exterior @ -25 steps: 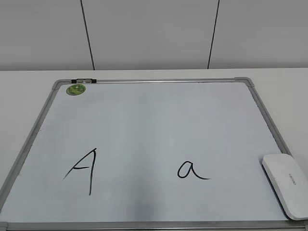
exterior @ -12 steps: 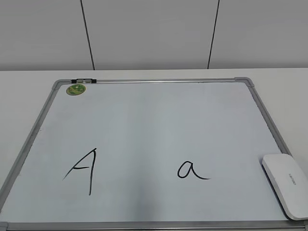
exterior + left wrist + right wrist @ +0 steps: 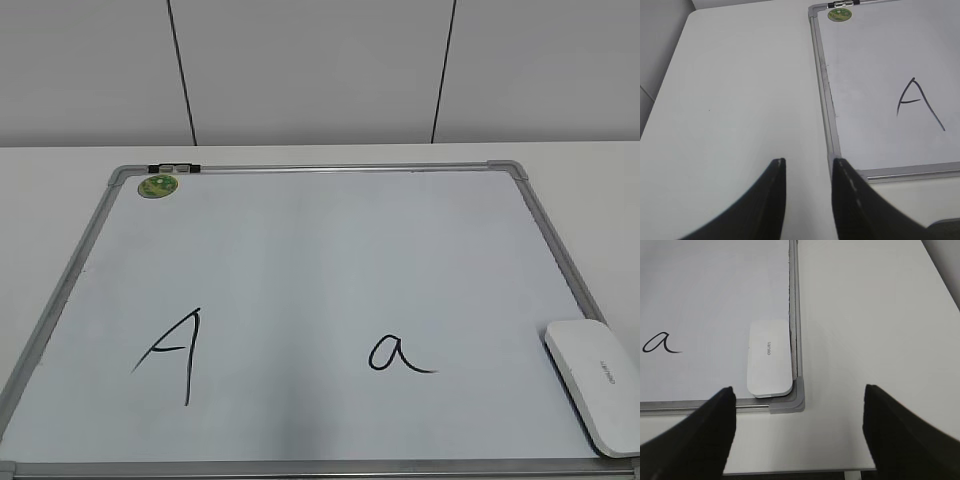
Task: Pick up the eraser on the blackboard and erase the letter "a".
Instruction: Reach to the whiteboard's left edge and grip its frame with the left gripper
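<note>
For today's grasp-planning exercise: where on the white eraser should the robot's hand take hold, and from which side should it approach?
Grip the eraser across its two long sides, near the middle, coming down from above. It lies flat on the whiteboard in the corner, its right long side close against the frame, so a sideways approach looks blocked. The open right hand, already nearest, probably suits best, though the frame-side finger has little room.

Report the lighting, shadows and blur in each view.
Exterior view: even, soft light, the letter "a" crisp, no glare on the whiteboard. Left wrist view: left pincer dark, edges soft. Right wrist view: right pincer blurred, eraser sharp.
</note>
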